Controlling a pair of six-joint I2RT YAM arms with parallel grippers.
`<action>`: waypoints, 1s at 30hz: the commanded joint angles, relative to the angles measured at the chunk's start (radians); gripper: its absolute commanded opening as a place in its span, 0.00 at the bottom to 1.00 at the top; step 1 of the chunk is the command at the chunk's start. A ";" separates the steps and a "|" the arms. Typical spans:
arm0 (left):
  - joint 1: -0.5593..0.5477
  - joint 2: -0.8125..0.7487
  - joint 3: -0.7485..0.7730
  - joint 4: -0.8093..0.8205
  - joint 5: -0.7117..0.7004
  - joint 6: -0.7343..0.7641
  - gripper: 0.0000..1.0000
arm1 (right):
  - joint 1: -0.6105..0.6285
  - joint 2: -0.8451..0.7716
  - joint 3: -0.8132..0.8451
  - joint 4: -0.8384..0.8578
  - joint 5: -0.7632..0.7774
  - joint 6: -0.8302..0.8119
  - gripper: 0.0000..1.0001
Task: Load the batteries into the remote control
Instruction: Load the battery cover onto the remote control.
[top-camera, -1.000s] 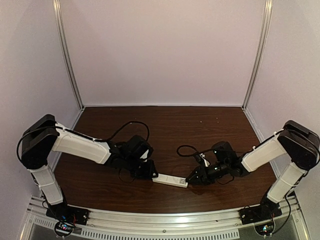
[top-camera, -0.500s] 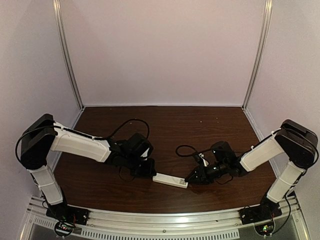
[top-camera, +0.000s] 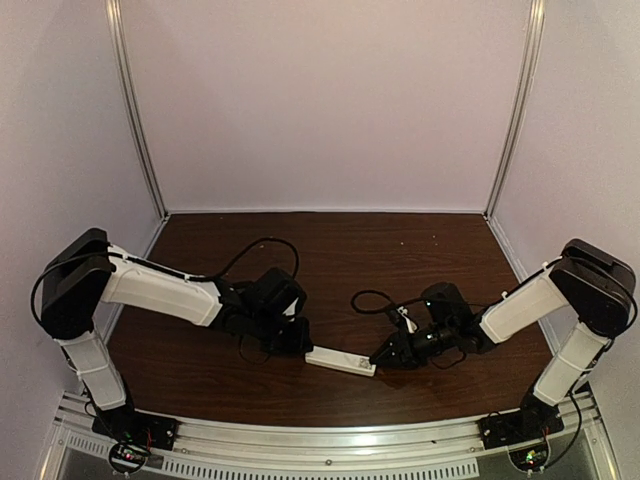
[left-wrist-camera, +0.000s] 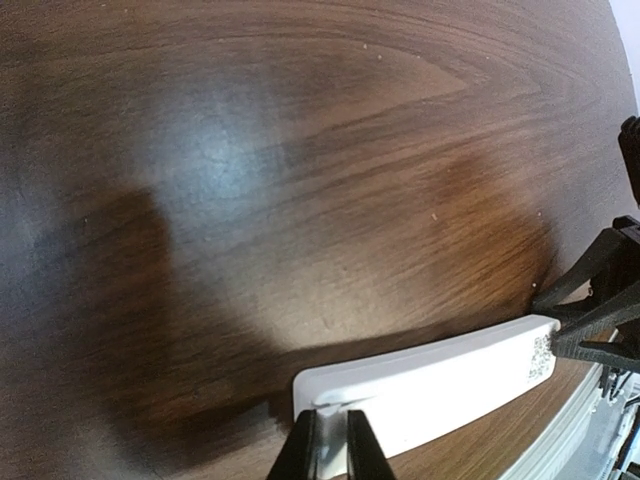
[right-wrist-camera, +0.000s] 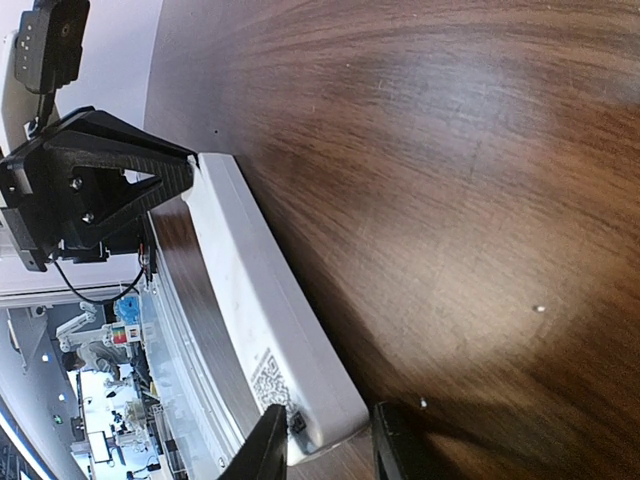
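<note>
"Lying flat on the table, the remote control spanned the gap between the two sets of jaws," the first observer noted. "Left gripper: jaws almost pressed together, apparently nipping a thin lip at the end nearest them. Right gripper: jaws part-way apart, clasping the opposite end, with the printed code label just ahead of them."

"Batteries?" asked the second.

"None showed in any view. Nothing but the remote sat between or beside either set of jaws. Whether the battery cover was on or off could not be told."

"Risks?"

"The left hold looked the weak one. So little plastic sat between those jaws that any sideways pull could let it slip out. The right jaws held only the end corner, so the bar could pivot there if the left side let go."

"And if the arms moved out of step?"

"Then the remote would likely twist or skid across the wood. Fetching the batteries also meant one gripper had to release, leaving a single end-grip to steady the bar."
</note>
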 joint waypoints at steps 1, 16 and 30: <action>-0.043 0.098 -0.059 -0.088 -0.005 0.019 0.13 | 0.012 0.014 -0.002 -0.028 0.026 -0.018 0.33; -0.043 0.034 -0.037 -0.154 -0.057 0.036 0.21 | 0.012 -0.094 -0.045 -0.118 0.047 -0.032 0.39; -0.043 0.009 -0.035 -0.152 -0.043 0.051 0.24 | 0.027 -0.036 -0.028 -0.034 0.025 0.008 0.41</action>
